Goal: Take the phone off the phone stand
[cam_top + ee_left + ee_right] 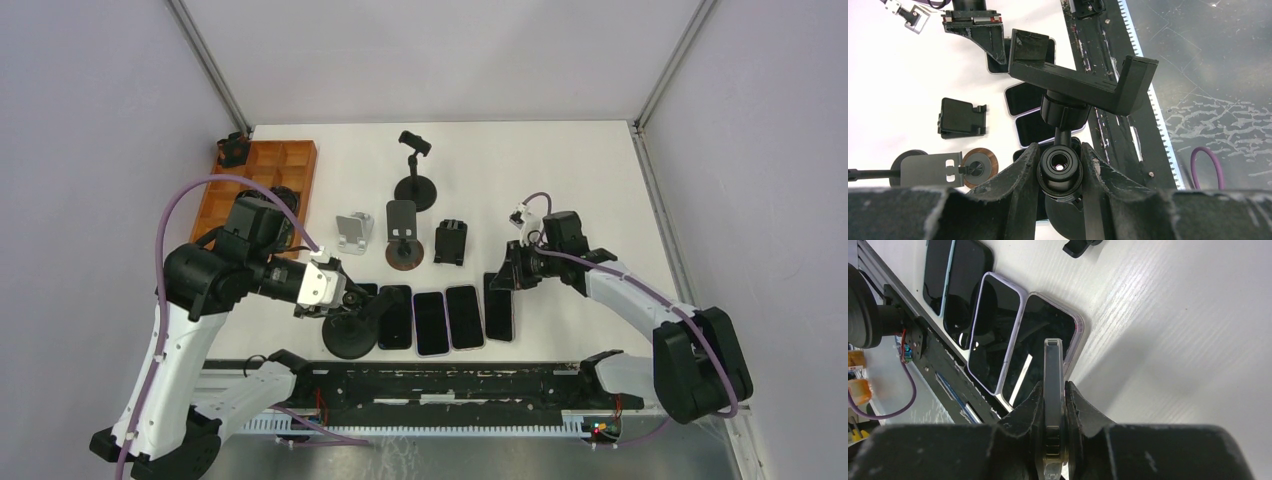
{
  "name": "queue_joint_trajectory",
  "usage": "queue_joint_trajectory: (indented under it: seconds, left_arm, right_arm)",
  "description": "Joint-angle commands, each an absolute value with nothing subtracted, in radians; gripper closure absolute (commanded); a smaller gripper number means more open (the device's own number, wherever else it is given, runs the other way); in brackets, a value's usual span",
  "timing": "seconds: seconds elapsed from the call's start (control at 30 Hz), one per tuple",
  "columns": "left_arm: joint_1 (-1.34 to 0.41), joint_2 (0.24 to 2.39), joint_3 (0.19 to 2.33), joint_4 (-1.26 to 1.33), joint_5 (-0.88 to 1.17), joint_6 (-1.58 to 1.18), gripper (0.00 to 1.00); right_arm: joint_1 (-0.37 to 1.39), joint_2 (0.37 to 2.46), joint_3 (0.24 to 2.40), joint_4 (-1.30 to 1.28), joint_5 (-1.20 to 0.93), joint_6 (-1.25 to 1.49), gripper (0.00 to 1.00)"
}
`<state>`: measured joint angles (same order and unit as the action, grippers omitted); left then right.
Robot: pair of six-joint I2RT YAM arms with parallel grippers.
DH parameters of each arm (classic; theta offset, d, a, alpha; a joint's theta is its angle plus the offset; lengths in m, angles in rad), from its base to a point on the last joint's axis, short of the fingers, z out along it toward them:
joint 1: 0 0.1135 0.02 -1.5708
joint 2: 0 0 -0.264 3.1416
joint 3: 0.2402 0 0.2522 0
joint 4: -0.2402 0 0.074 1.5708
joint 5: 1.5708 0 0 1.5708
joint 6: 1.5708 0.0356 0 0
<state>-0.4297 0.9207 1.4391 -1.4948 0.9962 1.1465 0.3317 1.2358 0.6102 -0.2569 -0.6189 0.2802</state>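
Left gripper is clamping the phone stand at its neck. Right gripper is pinching a phone edge-on above the row of phones.

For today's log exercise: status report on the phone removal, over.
Left gripper shut on phone stand, stand empty. Right gripper shut on phone, off the stand. Other phones lie below it.

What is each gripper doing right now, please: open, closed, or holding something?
Left gripper: closed on the phone stand.
Right gripper: closed on a phone, held edgewise.
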Motion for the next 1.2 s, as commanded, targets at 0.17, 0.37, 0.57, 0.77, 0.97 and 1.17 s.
queue_joint_trajectory:
  seconds: [0.17, 0.37, 0.57, 0.77, 0.97, 1.17]
  left_arm:
    - [-0.435, 0.909, 1.456, -1.439, 1.051, 1.186, 0.98]
    - [-0.434, 0.918, 1.446, -1.425, 1.057, 1.183, 0.98]
    - [-0.434, 0.929, 1.453, -1.418, 1.066, 1.171, 0.98]
    - [-0.434, 0.930, 1.456, -1.414, 1.069, 1.165, 0.98]
    - [-0.434, 0.937, 1.457, -1.414, 1.088, 1.171, 0.98]
    - [-0.434, 0.957, 1.473, -1.414, 1.118, 1.167, 0.98]
  right_arm:
    - [0.334, 1.291, 0.594, -0.149, -0.416, 0.256, 0.64]
    - [0.334, 1.273, 0.636, -0.169, -0.380, 0.247, 0.37]
    - [0.333, 1.212, 0.729, -0.249, -0.311, 0.242, 0.24]
    - [0.333, 1.056, 0.812, -0.238, -0.326, 0.319, 0.02]
    - [0.336, 0.906, 0.671, 0.444, -0.732, 0.821, 0.02]
    - [0.458, 0.957, 0.670, 0.852, -0.817, 1.031, 0.02]
